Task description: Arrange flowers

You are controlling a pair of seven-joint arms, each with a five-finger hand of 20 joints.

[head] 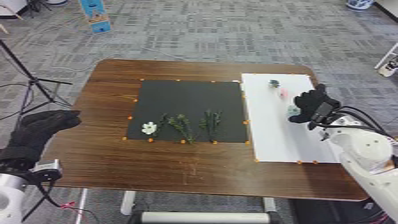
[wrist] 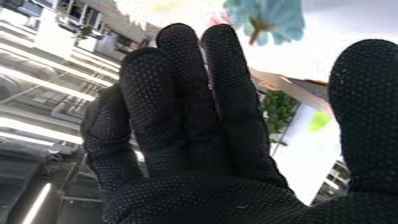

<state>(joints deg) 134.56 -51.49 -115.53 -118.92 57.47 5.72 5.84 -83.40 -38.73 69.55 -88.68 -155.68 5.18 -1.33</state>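
One white flower (head: 149,129) and greens (head: 182,125) are laid out on the mat (head: 188,97), lower centre; coloured flowers (head: 283,93) on the sheet (head: 289,145), upper right, look unplaced, right hand (head: 313,102) open beside them, nothing gripped, left hand (head: 37,129) relaxed, left edge.
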